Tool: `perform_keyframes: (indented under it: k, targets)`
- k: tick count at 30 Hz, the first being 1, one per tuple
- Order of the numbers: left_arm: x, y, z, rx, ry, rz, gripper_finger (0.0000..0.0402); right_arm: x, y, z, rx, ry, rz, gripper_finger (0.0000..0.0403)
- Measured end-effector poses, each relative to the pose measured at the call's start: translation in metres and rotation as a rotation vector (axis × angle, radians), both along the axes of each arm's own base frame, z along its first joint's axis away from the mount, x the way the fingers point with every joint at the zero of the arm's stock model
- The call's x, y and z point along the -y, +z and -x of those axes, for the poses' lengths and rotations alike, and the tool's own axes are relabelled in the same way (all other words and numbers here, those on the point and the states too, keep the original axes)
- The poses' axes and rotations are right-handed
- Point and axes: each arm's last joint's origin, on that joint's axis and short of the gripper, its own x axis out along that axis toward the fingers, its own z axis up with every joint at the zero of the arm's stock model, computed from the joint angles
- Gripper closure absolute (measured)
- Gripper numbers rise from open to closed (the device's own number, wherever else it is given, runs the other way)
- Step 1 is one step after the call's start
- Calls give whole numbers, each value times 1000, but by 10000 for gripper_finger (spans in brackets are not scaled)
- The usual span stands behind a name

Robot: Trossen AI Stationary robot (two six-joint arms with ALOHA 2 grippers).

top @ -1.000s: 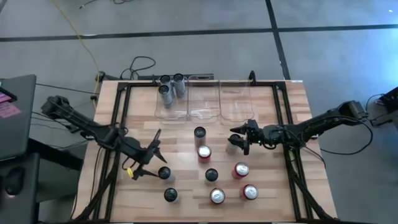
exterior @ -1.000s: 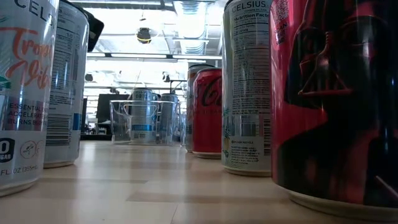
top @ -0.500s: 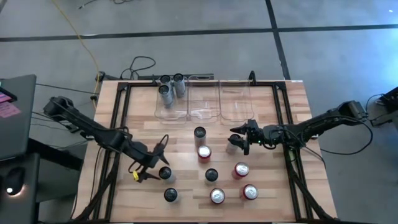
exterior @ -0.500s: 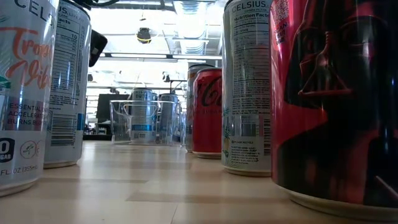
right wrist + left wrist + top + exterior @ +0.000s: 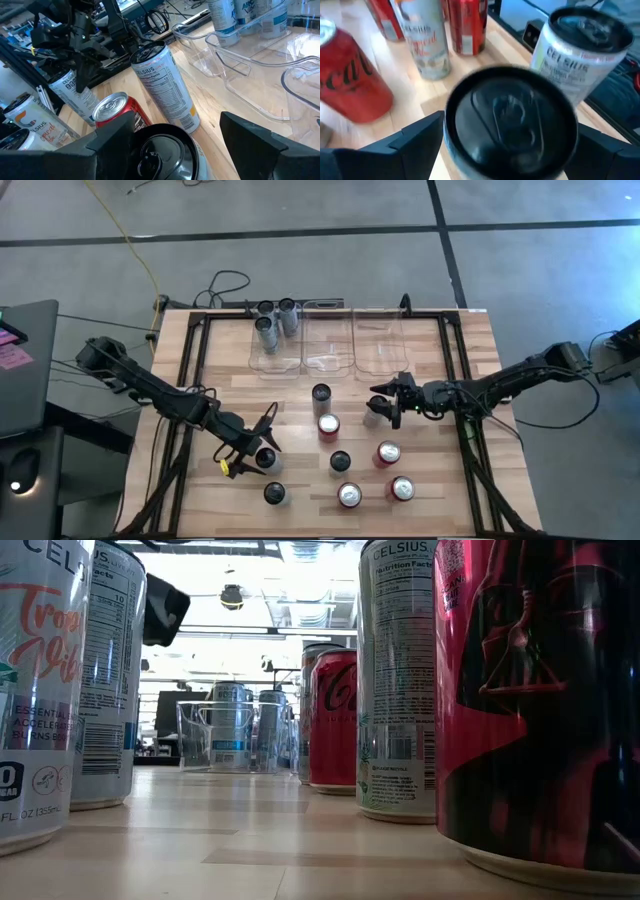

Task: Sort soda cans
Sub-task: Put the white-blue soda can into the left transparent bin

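Counter [image 5: 230,370]: three bins [image 5: 328,340] at far edge; left bin holds three silver cans [image 5: 274,318], other two bare
Nine cans loose mid-counter, unsorted
Left gripper [image 5: 256,457] jaws open astride dark-top can [image 5: 265,458]
Right gripper [image 5: 383,406] jaws open around grey can [image 5: 372,411]

Three cans [image 5: 273,319] stand in the left bin [image 5: 272,350] at the table's [image 5: 470,350] far edge; nine more cans [image 5: 340,461] stand mid-table toward the near edge.
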Motion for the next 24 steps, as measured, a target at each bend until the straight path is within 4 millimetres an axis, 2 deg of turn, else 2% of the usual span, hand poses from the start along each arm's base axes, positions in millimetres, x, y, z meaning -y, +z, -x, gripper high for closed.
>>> perform_keyframes:
  k: [5, 12, 19, 24]
  targets:
    - [-1, 0, -1, 20, 24, -24, 75, 0, 0, 0, 4, 0, 0, 90]
    - [-6, 0, -4, 17, 97, -39, 154, 0, 0, 0, 4, 0, 0, 90]
    - [-18, 0, -8, 0, 194, -5, 154, 0, 0, 0, 3, 0, 0, 90]
    - [-24, 5, -4, 12, 253, -9, 154, 0, 0, 0, 3, 0, 0, 90]
